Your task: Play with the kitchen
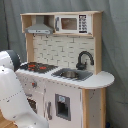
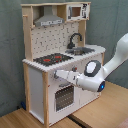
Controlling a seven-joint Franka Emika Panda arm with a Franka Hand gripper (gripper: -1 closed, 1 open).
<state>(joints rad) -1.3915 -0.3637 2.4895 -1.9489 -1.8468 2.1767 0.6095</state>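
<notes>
The kitchen [image 2: 57, 75] stands upright on the wooden surface [image 2: 107, 107] in front of a grey curtain backdrop [image 1: 115, 45], and in the second exterior view the arm [image 2: 107, 65] reaches in from the second exterior view's right toward the front panel below the counter. The step in hand appears to be working one of the front controls beside the oven door [image 2: 64, 96], most likely a knob; to do it well, keep the wrist axis square to the panel, apply only light inward pressure so the cabinet does not tip or slide, and turn about the control's own axis, not by sweeping the whole arm. The gripper [image 2: 56, 75] sits at the upper left corner of the front panel in the second exterior view, touching or just short of the white face, directly below the stovetop [image 2: 52, 59] and above the oven door. Whether the fingers are open or closed cannot be told, since the tip blends into the panel. In the first exterior view the arm covers the lower left of the cabinet and hides the contact point. The sink [image 1: 72, 75] and faucet [image 1: 84, 59] lie well apart from the tool, as do the hood [image 1: 39, 29] and microwave [image 1: 72, 23] overhead
</notes>
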